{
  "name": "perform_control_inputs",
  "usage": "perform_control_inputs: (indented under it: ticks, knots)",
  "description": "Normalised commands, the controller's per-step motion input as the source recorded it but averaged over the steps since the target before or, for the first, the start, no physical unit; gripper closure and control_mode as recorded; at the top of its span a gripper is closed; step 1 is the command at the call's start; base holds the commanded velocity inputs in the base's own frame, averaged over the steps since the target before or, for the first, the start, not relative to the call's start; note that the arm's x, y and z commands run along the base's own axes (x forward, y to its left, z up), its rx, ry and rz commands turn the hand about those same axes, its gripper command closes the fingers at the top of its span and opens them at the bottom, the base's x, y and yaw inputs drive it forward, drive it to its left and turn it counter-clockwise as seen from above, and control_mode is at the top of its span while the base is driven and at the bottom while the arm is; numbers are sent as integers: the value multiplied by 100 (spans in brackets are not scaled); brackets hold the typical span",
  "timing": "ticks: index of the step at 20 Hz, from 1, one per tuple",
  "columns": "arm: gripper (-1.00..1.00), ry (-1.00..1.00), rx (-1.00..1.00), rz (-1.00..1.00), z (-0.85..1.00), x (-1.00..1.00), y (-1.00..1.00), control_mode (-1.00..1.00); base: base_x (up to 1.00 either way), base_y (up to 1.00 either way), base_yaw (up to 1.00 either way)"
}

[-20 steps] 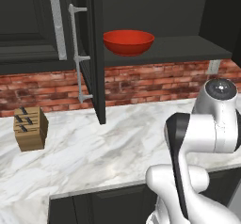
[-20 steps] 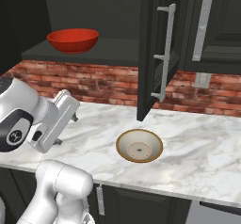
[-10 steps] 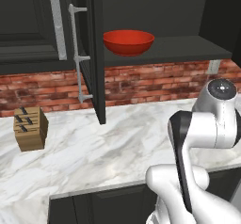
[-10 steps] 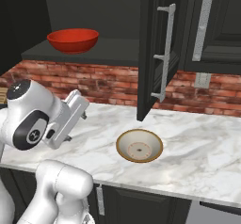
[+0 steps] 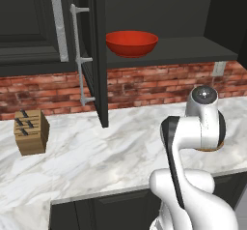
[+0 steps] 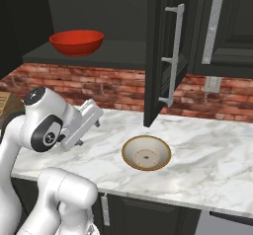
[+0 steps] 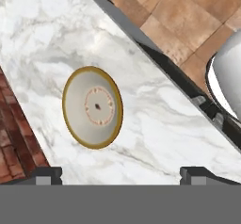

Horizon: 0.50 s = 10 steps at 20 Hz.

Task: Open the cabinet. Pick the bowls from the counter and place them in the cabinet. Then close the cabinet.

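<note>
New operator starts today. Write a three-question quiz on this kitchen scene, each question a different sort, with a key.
1. True or false: the red bowl sits on the shelf of the open cabinet.
2. Where does the tan-rimmed bowl lie? A) in the cabinet B) on the counter C) in the gripper
3. Fill in: the gripper's jaws stand ____, holding nothing.

Key: 1 true; 2 B; 3 open
</note>
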Motion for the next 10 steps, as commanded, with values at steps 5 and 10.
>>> perform_control_inputs:
  ticks: [5,10]
  knots:
    - [-100,-9,0,-25,-65,34,0,-100,0,0,0]
    - [-100,-2,1,-19,-54,31,-7,-100,0,0,0]
